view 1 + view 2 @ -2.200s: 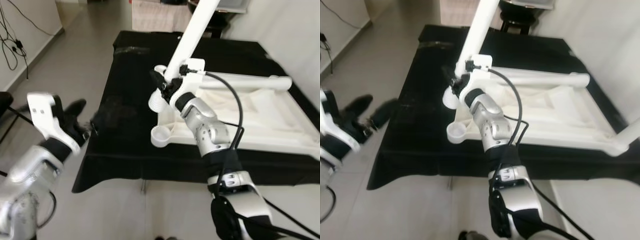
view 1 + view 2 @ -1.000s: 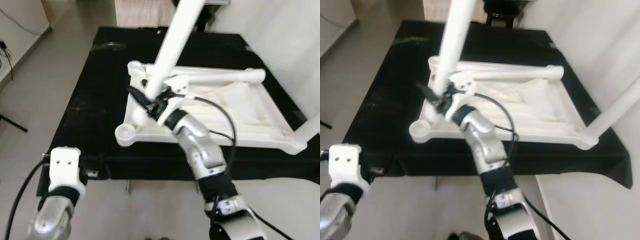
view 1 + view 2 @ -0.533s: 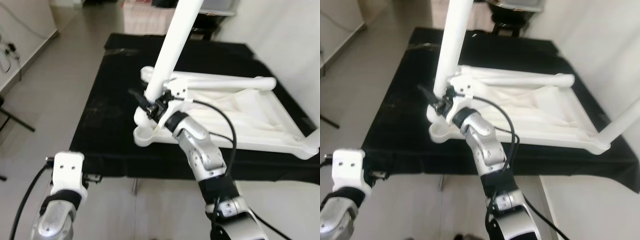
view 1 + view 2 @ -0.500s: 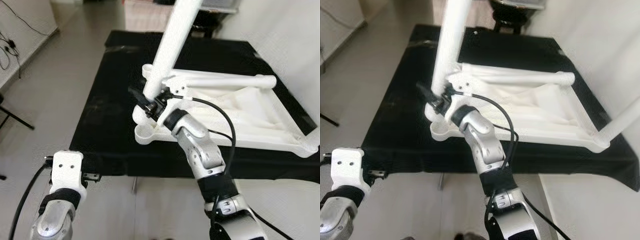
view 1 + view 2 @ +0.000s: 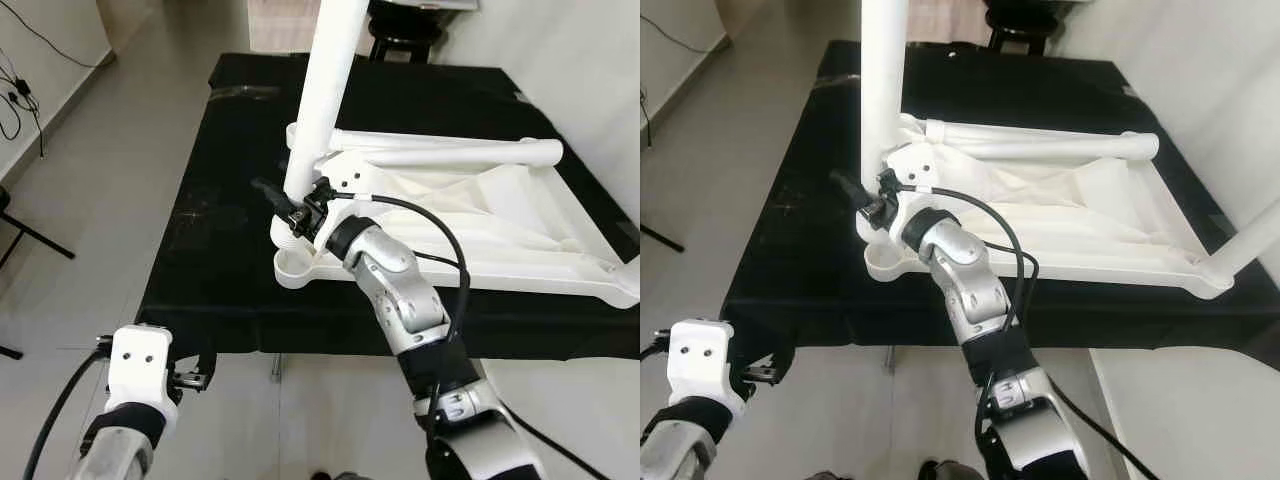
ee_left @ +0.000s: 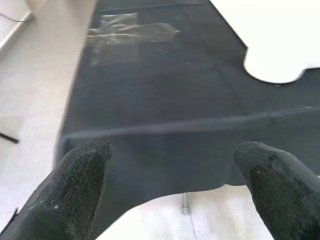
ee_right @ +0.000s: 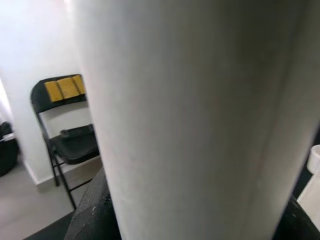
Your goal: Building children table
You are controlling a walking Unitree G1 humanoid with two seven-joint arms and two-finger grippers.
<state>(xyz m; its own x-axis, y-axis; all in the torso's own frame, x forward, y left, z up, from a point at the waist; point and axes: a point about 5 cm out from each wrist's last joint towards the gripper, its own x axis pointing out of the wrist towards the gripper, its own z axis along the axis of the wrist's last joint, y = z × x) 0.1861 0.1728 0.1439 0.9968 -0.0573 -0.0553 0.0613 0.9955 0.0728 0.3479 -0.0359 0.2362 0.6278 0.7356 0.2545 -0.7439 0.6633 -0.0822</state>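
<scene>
A white children's table top lies upside down on a table under a black cloth. My right gripper is shut on a long white table leg near its lower end. The leg stands almost upright over the near left corner, beside a round socket; whether its end is seated is hidden. In the right wrist view the leg sits close between the fingers. Another white leg stands at the near right corner. My left gripper hangs open and holding nothing, just off the table's near left edge at about table height.
A white tube lies along the far side of the table top. A black folding chair stands beyond the table. Cables hang by the left wall, and a white wall runs close on the right. Bare floor lies to the left.
The leg in my right gripper has swung from leaning right to nearly upright at the near left corner. My left arm dropped from well above the table to about table height. The camera shifted.
</scene>
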